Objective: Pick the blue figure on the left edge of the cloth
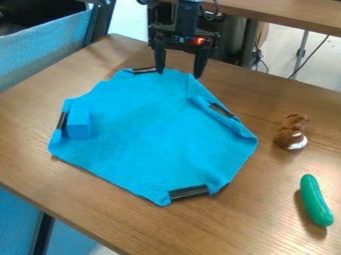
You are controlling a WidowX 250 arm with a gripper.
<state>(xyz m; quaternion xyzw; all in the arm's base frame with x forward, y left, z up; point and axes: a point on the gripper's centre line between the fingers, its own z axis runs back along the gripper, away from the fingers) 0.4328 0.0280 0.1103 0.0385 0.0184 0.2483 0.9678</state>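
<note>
From where I stand, the blue cloth (156, 134) lies spread over the wooden table (220, 229), its outline uneven and its right side folded up in a ridge. Black strips sit along its border: one at the far edge (144, 70), one by that right-hand fold (222, 110), one at the near edge (189, 192) and one at the left (62, 120). The blue figure, a plain block (79, 124), rests on the cloth near its left edge, just beside the left strip. Off to the right, on bare wood, there's a small brown and white toy (291, 132), and nearer me a green cucumber-like toy (315, 200), both well apart from the cloth. A blue-covered chair (43, 45) stands at the table's left side. The black claw (179, 74) hangs at the cloth's far edge, its two fingers spread wide and pointing down, holding nothing, with a stretch of cloth between it and the block
</note>
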